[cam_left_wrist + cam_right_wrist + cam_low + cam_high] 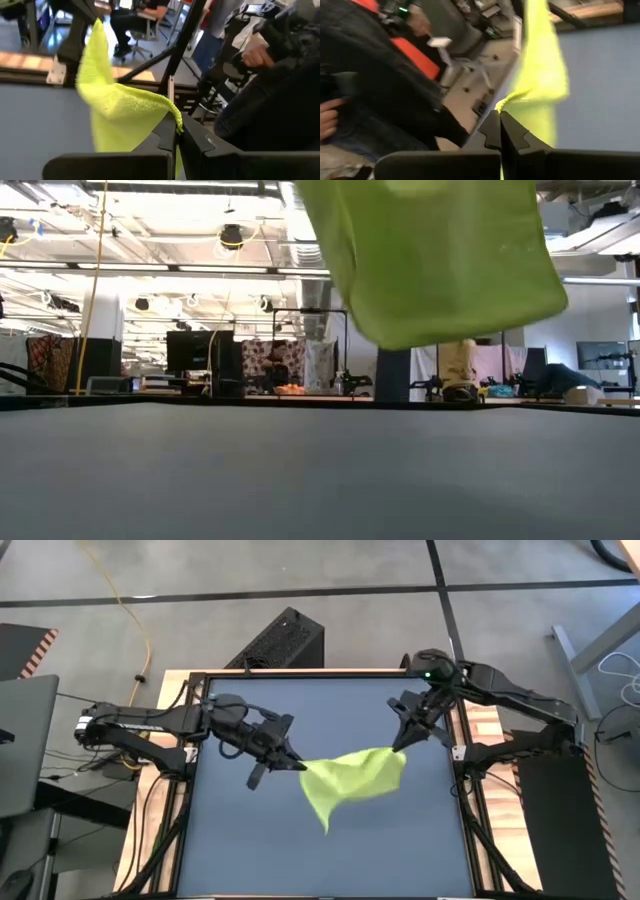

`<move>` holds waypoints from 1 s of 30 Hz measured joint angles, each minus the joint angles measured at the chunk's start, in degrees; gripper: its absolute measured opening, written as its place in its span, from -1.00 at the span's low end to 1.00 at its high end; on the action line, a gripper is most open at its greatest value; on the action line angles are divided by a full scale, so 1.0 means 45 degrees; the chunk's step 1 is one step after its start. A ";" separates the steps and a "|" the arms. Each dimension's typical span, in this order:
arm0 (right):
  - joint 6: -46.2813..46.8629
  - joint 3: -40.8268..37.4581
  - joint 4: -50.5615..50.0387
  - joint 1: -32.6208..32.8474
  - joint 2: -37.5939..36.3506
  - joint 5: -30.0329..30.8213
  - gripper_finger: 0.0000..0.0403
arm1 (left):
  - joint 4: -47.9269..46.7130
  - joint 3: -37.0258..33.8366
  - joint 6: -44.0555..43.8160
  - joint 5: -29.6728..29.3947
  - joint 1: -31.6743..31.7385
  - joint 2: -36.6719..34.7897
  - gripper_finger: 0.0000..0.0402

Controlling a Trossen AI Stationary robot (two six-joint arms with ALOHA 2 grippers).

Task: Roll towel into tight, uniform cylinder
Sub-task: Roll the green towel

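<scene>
Above the mat (330,850), both tools pinch the lifted towel (352,783).

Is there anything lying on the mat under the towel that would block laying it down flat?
Nothing visible. The towel hangs above the mat, pinched at two corners by the left gripper and right gripper. The mat beneath it shows bare.
</scene>
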 joint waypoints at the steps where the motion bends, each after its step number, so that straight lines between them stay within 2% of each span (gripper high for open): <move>1: -0.0170 -0.0099 -0.0114 -0.0004 0.0110 0.0375 -0.94 | -0.0559 0.0003 -0.0150 -0.0248 0.0003 0.0015 -1.00; 6: -0.1315 -0.1490 -0.0073 -0.0403 0.1329 0.3097 -0.93 | -0.4541 -0.0009 -0.0902 -0.2973 0.0180 0.0786 -1.00; 9: -0.1506 -0.2584 0.1380 -0.0705 0.2308 0.4675 -0.93 | -0.6373 -0.0022 -0.1225 -0.4356 0.0466 0.1597 -1.00; 12: -0.1899 -0.3282 0.2735 -0.0930 0.3107 0.6057 -0.93 | -0.7430 -0.0022 -0.1080 -0.4963 0.0816 0.2330 -1.00; 16: -0.2400 -0.3318 0.2610 -0.1001 0.3885 0.6701 -0.93 | -0.7559 -0.0022 -0.0738 -0.4489 0.1195 0.3072 -1.00; 21: -0.2799 -0.3532 0.1245 -0.0357 0.3789 0.6689 -0.93 | -0.7520 -0.0017 -0.0714 -0.2867 0.0823 0.3837 -1.00; 25: -0.2385 -0.4648 0.1345 0.0544 0.3226 0.6609 -0.93 | -0.7094 -0.0017 -0.0925 -0.2184 -0.0056 0.4698 -1.00; 30: -0.0723 -0.6390 0.2876 0.1515 0.2898 0.6480 -0.93 | -0.6032 -0.0017 -0.1238 -0.1499 -0.0789 0.6122 -1.00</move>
